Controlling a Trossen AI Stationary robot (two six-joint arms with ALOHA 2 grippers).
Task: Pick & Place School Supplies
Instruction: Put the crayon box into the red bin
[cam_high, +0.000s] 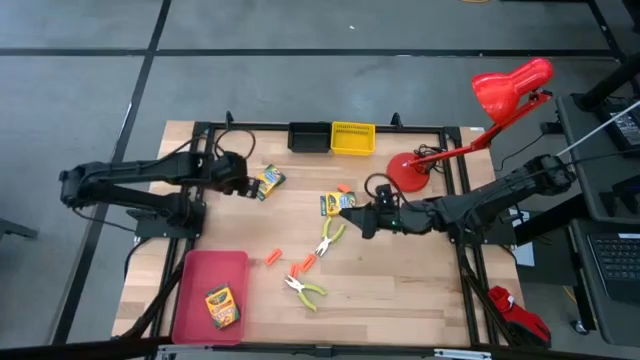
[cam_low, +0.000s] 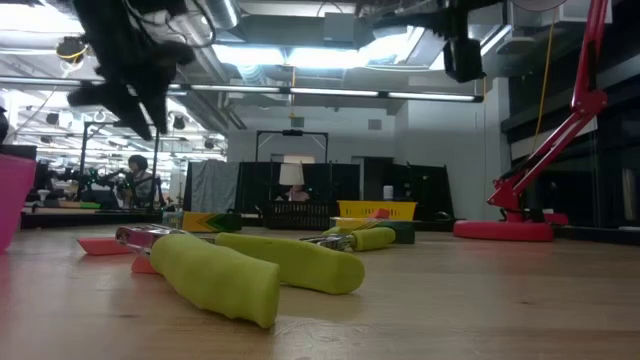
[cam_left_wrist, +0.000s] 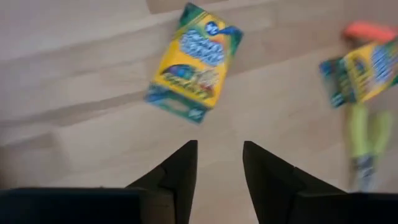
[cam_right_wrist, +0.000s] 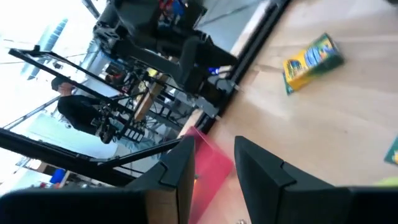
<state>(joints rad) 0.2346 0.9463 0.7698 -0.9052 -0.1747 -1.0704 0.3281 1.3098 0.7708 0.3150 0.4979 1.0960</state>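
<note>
Low view: nearest cam, lime-green pliers handles (cam_low: 250, 268) lying flat on table (cam_low: 480, 310), jaws end pointing away; 2nd pliers (cam_low: 365, 238) further back. Orange piece (cam_low: 105, 245) flat behind them. Arms only partly visible up top.

High view: left gripper (cam_high: 243, 184) at back-left of table, just beside crayon box (cam_high: 268, 181), not touching as far as I can tell. Right gripper (cam_high: 362, 219) mid-table, next to 2nd crayon box (cam_high: 336, 204) and upper pliers (cam_high: 330, 237). Lower pliers (cam_high: 305, 290) nearer front. Orange pieces (cam_high: 272, 260) scattered betw. 3rd crayon box (cam_high: 222, 306) already in red tray (cam_high: 195, 270). Black bin (cam_high: 309, 137) + yellow bin (cam_high: 352, 138) at back edge.

Left wrist view: fingers (cam_left_wrist: 180, 171) parted w/ clear gap, nothing betw them; crayon box lies flat ahead, apart.

Right wrist view: fingers (cam_right_wrist: 180, 165) parted, empty; far crayon box (cam_right_wrist: 312, 61) seen across table.

Handling, my guess: boxes light, thin cardboard, crushable, so pinch across narrow sides, gentle. Pliers stiff, heavier; rubbery handles grippy, take one handle mid-length. Orange bits tiny, prob won't roll, grip across middle.
</note>
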